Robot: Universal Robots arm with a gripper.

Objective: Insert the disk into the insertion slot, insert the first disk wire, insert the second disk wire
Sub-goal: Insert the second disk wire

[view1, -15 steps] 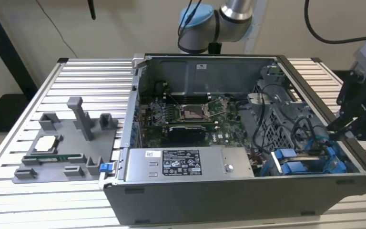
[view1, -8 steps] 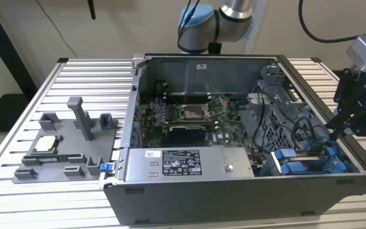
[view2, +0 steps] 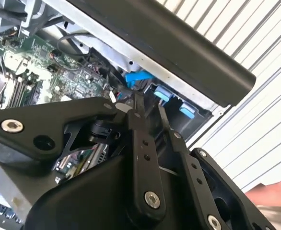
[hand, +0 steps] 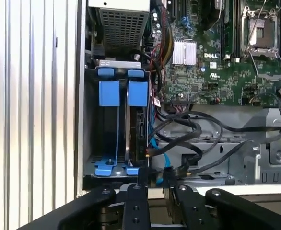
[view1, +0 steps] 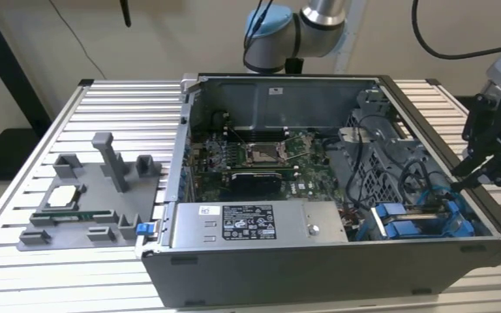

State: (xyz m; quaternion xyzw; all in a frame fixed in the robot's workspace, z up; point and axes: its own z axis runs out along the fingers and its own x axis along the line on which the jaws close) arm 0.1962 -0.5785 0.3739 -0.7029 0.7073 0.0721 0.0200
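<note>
Slatted aluminium table [view1: 128, 98]: open computer case [view1: 320, 280]; disk [hand: 138, 125] seated in insertion slot [hand: 89, 124]; jaws beside it, grip cannot tell.

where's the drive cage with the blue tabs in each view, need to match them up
Exterior view: the drive cage sits in the case's near corner, on the exterior view's right, close to the gripper.
First wrist view: the cage lies between the case wall and the motherboard.
Second wrist view: the cage sits against the case's dark rim, just past the gripper.
Shared landmark: the green motherboard.
</note>
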